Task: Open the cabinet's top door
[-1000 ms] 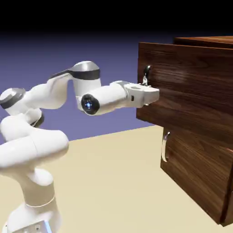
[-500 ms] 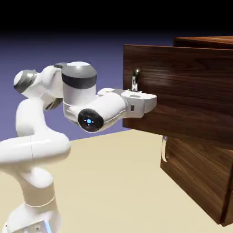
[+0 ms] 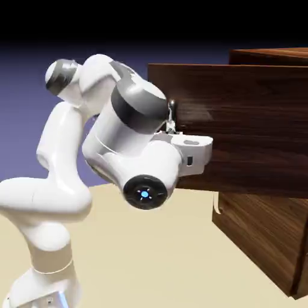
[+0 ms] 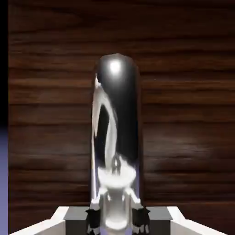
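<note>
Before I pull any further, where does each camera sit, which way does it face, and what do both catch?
Exterior view: stands off beside the robot, looking across the white arm toward the cabinet; base, arm and hand all show.
Hand view: rides on the hand, looking along the gripper straight at the top door's wood face; only the fingers show, at the bottom edge.
Shared: the top door, its silver handle and the gripper shut on it.

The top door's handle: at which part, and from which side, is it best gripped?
Probably the upright bar of the handle, from the door's front, jaws on either side: the bar is narrow and stands out from the panel.
</note>
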